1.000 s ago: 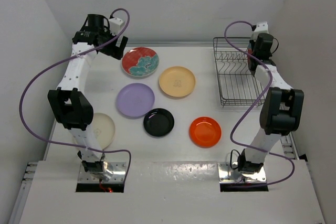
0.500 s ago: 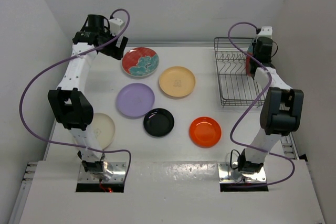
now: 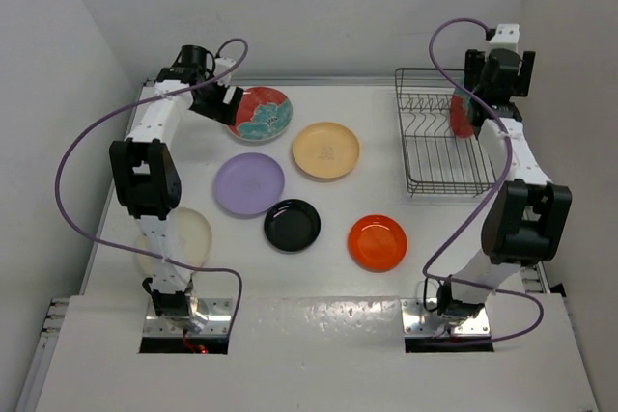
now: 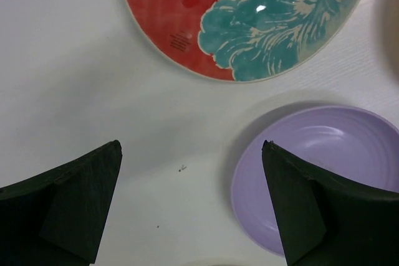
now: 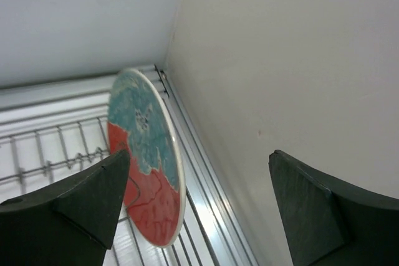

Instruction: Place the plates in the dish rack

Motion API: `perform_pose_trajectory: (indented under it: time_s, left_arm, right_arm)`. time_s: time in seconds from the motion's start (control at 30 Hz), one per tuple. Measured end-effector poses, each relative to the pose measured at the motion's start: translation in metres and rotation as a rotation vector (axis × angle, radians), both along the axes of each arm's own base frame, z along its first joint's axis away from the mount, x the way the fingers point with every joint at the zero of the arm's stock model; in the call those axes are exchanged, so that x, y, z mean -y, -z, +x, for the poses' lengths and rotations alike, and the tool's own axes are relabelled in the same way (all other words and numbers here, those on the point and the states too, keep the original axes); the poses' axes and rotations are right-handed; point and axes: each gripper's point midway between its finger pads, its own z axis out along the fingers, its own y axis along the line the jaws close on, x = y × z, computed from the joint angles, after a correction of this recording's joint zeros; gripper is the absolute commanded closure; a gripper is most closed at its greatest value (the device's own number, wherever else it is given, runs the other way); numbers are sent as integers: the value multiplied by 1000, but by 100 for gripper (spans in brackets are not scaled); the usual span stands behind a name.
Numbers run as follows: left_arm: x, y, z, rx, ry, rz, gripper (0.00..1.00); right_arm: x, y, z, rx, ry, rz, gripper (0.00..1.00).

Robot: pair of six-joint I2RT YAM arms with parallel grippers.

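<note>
Red floral plate point(image 4: 249, 23): glossy glaze, specular spots on the teal; lavender plate point(image 4: 318, 172) smooth, softer sheen; black plate point(image 3: 292, 225) glossy. Dish rack point(image 3: 435, 147) is thin dark metal wire. Table point(image 4: 93, 91) matt white, smooth; left gripper point(image 4: 190, 154) looks like matt black plastic.

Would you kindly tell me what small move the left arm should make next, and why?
Probably ease the left hand forward to the near rim of the red floral plate and lower it there. The hand is open and holds nothing, that plate lies flat just ahead of it, and the lavender plate sits off to one side.
</note>
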Motion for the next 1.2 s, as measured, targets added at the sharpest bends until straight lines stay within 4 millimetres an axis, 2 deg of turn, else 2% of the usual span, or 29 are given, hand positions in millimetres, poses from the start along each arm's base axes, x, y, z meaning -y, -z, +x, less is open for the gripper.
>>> perform_pose_trajectory:
  time_s: [0.1, 0.17, 0.27, 0.37, 0.43, 0.57, 0.63, 0.7, 0.77, 0.9, 0.93, 1.03, 1.2]
  left_arm:
    - [1, 31, 9, -48, -25, -17, 1]
    - [-2, 48, 18, -63, -53, -22, 3]
    - [-6, 67, 34, -64, -99, -35, 3]
    - [-10, 79, 54, -44, -151, -65, 3]
    - [-10, 86, 64, -41, -185, -107, 3]
    - [-8, 109, 72, -79, -226, -237, 8]
    - [-7, 123, 72, -107, -236, -292, 18]
    - [-3, 118, 77, -97, -236, -360, 28]
    - [4, 119, 78, -111, -230, -426, 33]
    - [20, 120, 81, -128, -209, -536, 54]
    - [24, 122, 81, -132, -200, -566, 72]
    - [38, 122, 82, -166, -203, -683, 100]
    - [56, 112, 73, -250, -199, -846, 100]
  right_arm:
    - [-19, -35, -10, 57, -40, -11, 8]
    - [-43, -57, -17, 103, -95, -13, 7]
    - [-83, -76, -34, 154, -195, -5, 7]
    - [-117, -72, -48, 162, -282, 20, 7]
    - [-132, -60, -55, 148, -322, 44, 7]
    - [-151, -32, -69, 94, -361, 74, 7]
    - [-159, -26, -76, 81, -376, 82, 7]
    - [-164, -27, -79, 85, -385, 85, 7]
    - [-168, -35, -82, 107, -391, 86, 7]
    - [-178, -52, -86, 159, -409, 84, 7]
    - [-180, -55, -87, 167, -413, 81, 7]
    - [-187, -57, -87, 174, -426, 75, 7]
    - [-202, -55, -88, 165, -463, 72, 7]
